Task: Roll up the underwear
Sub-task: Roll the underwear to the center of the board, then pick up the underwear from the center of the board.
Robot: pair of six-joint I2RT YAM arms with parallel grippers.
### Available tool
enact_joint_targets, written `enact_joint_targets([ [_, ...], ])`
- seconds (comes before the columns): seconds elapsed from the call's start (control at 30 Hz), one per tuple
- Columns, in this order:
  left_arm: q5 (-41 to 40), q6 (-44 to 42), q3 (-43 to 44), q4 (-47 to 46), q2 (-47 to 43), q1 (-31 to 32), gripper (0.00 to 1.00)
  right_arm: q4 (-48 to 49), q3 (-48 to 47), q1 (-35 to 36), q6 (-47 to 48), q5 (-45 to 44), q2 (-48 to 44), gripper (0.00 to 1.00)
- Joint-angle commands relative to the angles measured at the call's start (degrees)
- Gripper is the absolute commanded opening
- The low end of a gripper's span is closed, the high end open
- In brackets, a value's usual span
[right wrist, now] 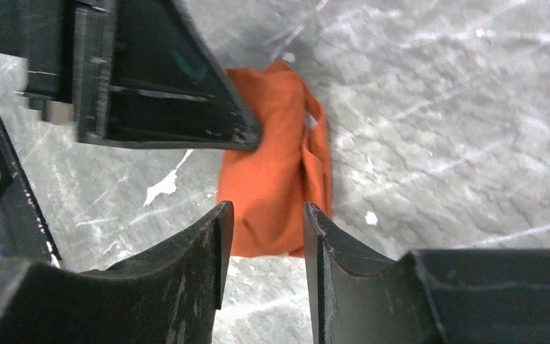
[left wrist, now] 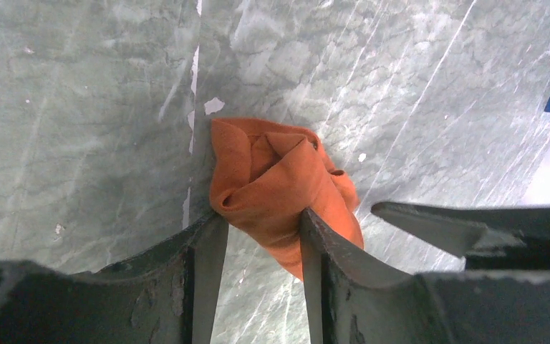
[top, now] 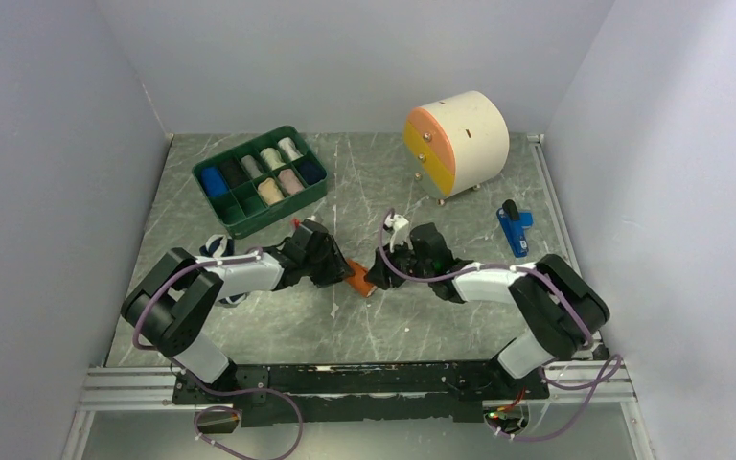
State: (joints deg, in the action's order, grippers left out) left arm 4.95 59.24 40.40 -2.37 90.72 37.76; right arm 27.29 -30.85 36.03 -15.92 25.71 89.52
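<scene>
Orange underwear (left wrist: 279, 179), loosely bunched into a short roll, lies on the marbled grey table (top: 441, 316) midway between both arms. The left gripper (left wrist: 261, 215) pinches its near end, fingers partly apart with cloth squeezed between them. The right gripper (right wrist: 266, 208) hovers at the opposite end, fingers apart, straddling the cloth without squeezing it. A navy and white piece (top: 217, 243), probably the second pair, peeks out behind the left arm. The fabric looks light, limp and thin, likely to unfurl once let go; gripping across the bundle's whole thickness, at both ends, seems safest for keeping the roll tight
</scene>
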Motion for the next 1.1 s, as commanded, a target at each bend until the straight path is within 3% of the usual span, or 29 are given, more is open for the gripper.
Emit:
enact_joint_targets([
  [0.0, -1.85, -0.72, 0.93, 4.02, 1.72, 0.13, 0.47, -8.93, -4.37, 4.98, 8.7, -11.35, -4.93, 0.44],
  [0.2, -1.26, -0.73, 1.24, 4.03, 1.83, 0.14, 0.47, -11.46, -6.96, 11.45, 11.6, -21.67, -1.39, 0.42],
  [0.33, -0.58, -0.6, 1.13, 4.02, 1.64, 0.18, 0.47, -12.89, -7.72, 12.17, 11.56, -24.17, 2.05, 0.3],
  [0.47, -0.18, -1.29, 0.86, 3.38, 0.62, 0.15, 0.53, -8.75, -4.53, 9.8, 9.39, -15.6, 1.9, 0.2],
  [0.6, 1.73, -2.15, -0.01, -1.0, -1.04, 0.28, 0.72, -1.78, -1.68, 2.97, 1.7, -2.32, 3.78, 0.16],
  [0.7, 3.1, -1.1, -1.62, -5.41, -1.87, 0.68, 0.78, 4.1, 0.12, -0.21, -2.4, 3.88, 5.33, 0.16],
  [0.93, 3.2, 1.66, 0.93, -7.23, 3.48, 2.76, 0.78, 18.58, 4.86, -6.06, -11.5, 12.11, 8.96, 0.18],
  [1.07, 2.49, 4.59, 2.04, -7.14, 6.83, 3.44, 0.72, 20.0, 5.39, -7.24, -12.18, 13.37, 9.76, 0.19],
])
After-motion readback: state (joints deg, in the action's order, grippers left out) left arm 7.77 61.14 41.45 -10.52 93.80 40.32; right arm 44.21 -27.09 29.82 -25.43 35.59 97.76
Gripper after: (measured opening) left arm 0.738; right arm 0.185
